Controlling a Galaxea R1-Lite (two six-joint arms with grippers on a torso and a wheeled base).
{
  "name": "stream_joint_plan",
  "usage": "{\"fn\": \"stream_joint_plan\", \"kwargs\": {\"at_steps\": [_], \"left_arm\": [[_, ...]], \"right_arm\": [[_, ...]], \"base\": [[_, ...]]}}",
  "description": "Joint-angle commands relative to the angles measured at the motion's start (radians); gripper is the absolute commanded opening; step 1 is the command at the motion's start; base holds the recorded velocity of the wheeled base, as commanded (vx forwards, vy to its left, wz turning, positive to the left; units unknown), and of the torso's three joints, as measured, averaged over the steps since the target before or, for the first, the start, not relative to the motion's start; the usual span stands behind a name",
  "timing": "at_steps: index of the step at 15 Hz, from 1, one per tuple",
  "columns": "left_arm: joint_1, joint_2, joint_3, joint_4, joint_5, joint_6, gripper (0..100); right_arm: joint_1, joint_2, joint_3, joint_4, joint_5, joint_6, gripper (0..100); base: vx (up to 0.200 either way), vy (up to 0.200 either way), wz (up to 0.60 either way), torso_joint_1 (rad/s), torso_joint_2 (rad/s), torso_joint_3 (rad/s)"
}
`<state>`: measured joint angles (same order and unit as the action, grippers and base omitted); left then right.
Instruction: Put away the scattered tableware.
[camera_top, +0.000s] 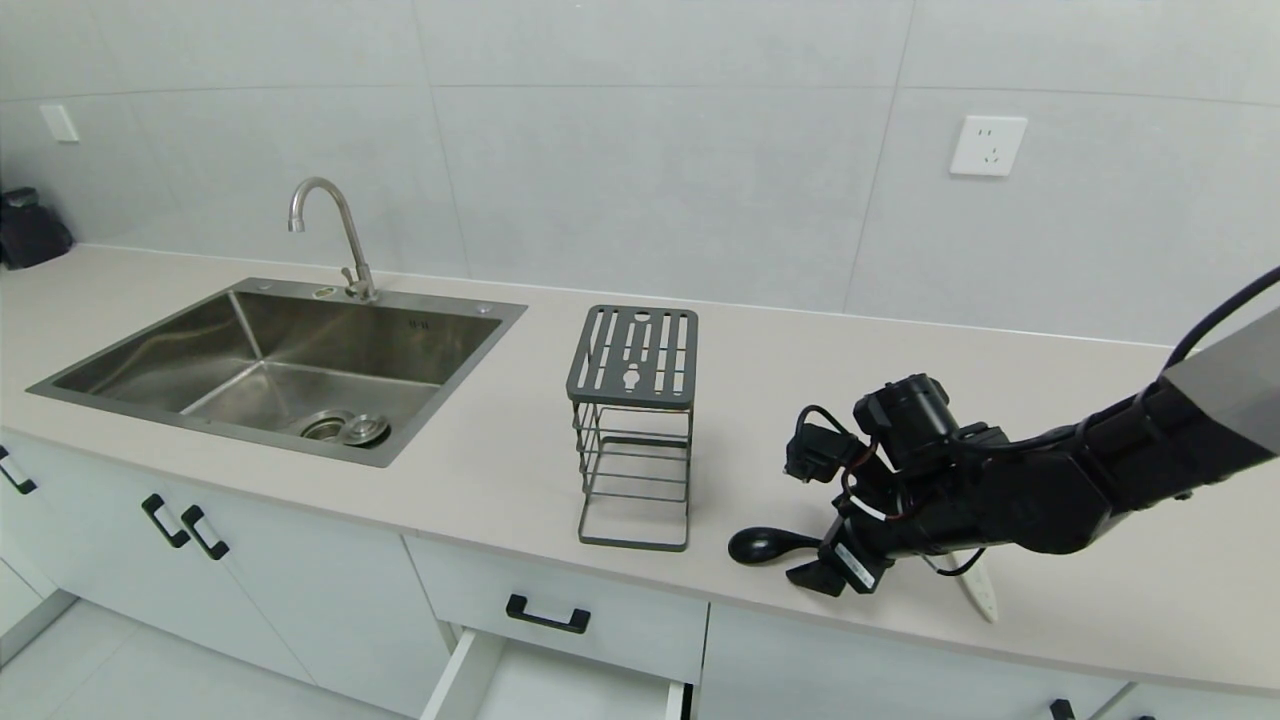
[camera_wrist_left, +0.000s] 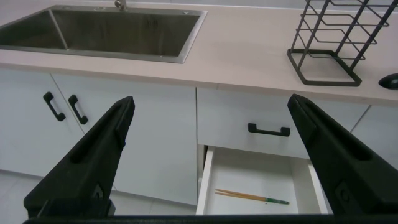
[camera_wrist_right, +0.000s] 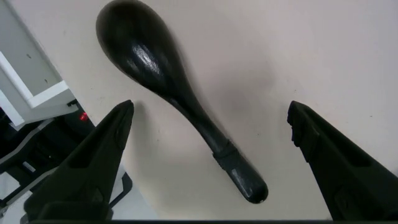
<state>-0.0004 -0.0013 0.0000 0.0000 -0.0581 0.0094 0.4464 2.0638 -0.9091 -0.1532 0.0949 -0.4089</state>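
Glossy black spoon (camera_top: 765, 545) is laid flat on pale tabletop (camera_top: 500, 480), 4 o'clock of grey wire rack (camera_top: 633, 360). Right gripper (camera_wrist_right: 210, 115) is held apart astride its handle, likely positioned for pinching. Left gripper (camera_wrist_left: 210, 102): likewise apart.

We count one black spoon (camera_top: 760, 545) near the counter's (camera_top: 480, 470) front edge, and farther along that edge one slim white utensil (camera_top: 980, 592), partly hidden, whose kind we cannot tell. One wire rack (camera_top: 634, 430) stands mid-counter. There is one sink (camera_top: 350, 345) with one faucet (camera_top: 352, 250). Below the front edge we see one open drawer (camera_wrist_left: 261, 177) holding two chopsticks (camera_wrist_left: 252, 197), and one shut drawer (camera_wrist_left: 236, 118) above it. The wall carries one socket (camera_top: 988, 146).
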Motion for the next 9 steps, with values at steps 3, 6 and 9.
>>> {"fn": "stream_joint_plan", "kwargs": {"at_steps": [3, 6, 9], "left_arm": [[0.000, 0.001, 0.000, 0.000, 0.000, 0.000, 100], [-0.001, 0.001, 0.000, 0.000, 0.000, 0.000, 100], [-0.001, 0.001, 0.000, 0.000, 0.000, 0.000, 100]], "right_arm": [[0.000, 0.033, -0.020, 0.000, 0.006, 0.002, 100], [0.000, 0.050, -0.028, 0.000, 0.028, 0.002, 0], [0.000, 0.058, -0.028, -0.002, 0.028, 0.004, 0]], "base": [[0.000, 0.000, 0.00, 0.000, 0.00, 0.000], [0.000, 0.000, 0.00, 0.000, 0.00, 0.000], [0.000, 0.000, 0.00, 0.000, 0.00, 0.000]]}}
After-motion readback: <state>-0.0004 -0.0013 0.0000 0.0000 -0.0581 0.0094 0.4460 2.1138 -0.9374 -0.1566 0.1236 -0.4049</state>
